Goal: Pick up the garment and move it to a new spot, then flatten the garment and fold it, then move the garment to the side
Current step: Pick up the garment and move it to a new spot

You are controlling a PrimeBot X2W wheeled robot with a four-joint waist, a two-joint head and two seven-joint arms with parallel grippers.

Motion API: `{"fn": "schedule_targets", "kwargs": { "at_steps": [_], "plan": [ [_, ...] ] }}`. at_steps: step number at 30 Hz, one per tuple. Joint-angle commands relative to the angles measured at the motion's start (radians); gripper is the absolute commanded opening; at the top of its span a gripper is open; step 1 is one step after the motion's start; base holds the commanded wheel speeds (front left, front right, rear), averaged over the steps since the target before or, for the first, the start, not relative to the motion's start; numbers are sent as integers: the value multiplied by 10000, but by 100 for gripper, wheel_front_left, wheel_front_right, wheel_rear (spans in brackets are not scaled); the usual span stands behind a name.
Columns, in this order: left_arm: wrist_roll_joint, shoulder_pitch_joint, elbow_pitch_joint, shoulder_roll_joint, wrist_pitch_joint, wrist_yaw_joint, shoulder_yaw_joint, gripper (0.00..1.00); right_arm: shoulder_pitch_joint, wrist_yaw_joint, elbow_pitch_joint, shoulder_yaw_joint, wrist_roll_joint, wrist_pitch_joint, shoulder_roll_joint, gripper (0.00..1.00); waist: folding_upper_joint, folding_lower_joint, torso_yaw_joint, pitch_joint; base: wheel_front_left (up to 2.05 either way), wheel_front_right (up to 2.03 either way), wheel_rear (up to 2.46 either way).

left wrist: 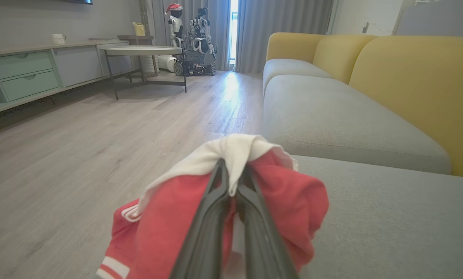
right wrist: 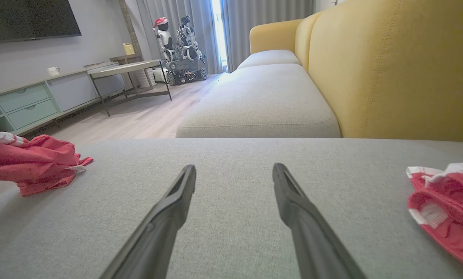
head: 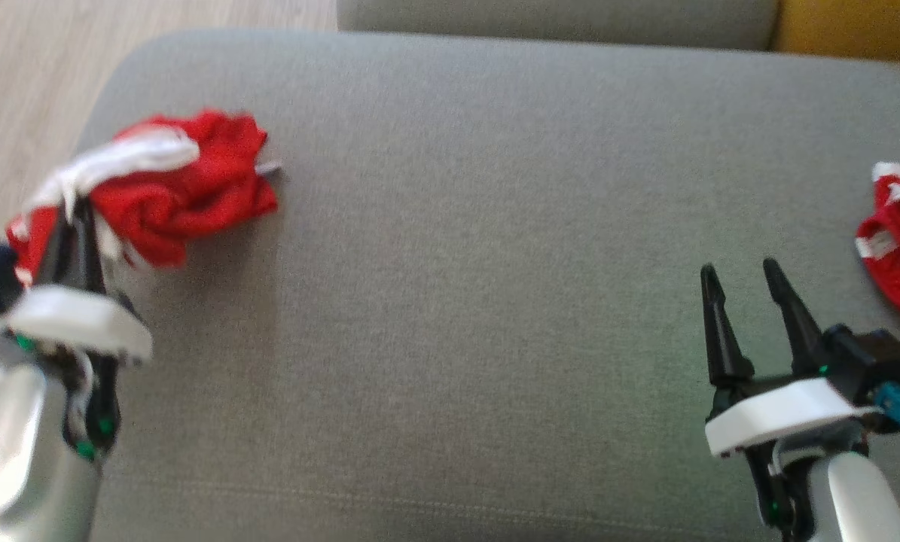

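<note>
Bunching at grey fabric sofa cushion (head: 495, 226) left edge, crumpled red-and-white cloth garment (head: 186, 188) pinched by left gripper (left wrist: 233, 170), right gripper (head: 739, 271) jaws spread.

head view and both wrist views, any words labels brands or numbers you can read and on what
No readable text anywhere.
On the red garment at the left, the small white tag: too small to read.
On the second red garment at the right: white stripes, no lettering seen.
</note>
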Motion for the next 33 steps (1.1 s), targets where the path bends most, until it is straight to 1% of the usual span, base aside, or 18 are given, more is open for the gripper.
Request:
{"fn": "schedule_targets", "kwargs": {
  "at_steps": [1,5,9,13,15,18,20,25,30,33],
  "plan": [
    [110,252,-857,325,-121,231,493,0,-9,35,-261,226,146,-122,-28,100,0,0,-204,-539,0,0,0],
    [173,1843,-2250,291,39,677,435,0,236,35,-245,327,279,-131,-28,100,0,0,-472,-849,0,0,0],
    [261,2989,-3663,266,507,1120,285,0,361,35,-316,311,309,-118,-28,100,0,0,-663,-914,0,0,0],
    [362,3425,-4743,176,870,1257,-44,0,370,35,-414,320,305,-83,-28,100,0,0,-830,-782,0,0,0],
    [402,3443,-4957,130,946,1271,-159,0,343,35,-437,318,307,-78,-28,100,0,0,-877,-726,0,0,0],
    [478,3270,-5303,-33,1121,1136,-571,0,215,35,-507,324,315,-81,-28,100,0,0,-1067,-512,0,0,0],
    [556,2794,-5233,-254,1196,825,-1066,0,36,35,-524,401,345,-118,-28,100,0,0,-1358,-261,0,0,0],
    [750,1666,-4726,-815,1201,211,-1974,0,-249,35,-415,598,440,-242,-28,100,0,0,-1978,108,0,0,0],
    [983,351,-4056,-1405,1102,-229,-2599,0,-514,35,-248,774,588,-444,-28,100,0,0,-2703,425,0,0,0],
    [1144,-357,-3687,-1631,1032,-383,-2810,0,-627,35,-161,837,667,-566,-28,100,0,0,-3101,592,0,0,0]
  ]
}}
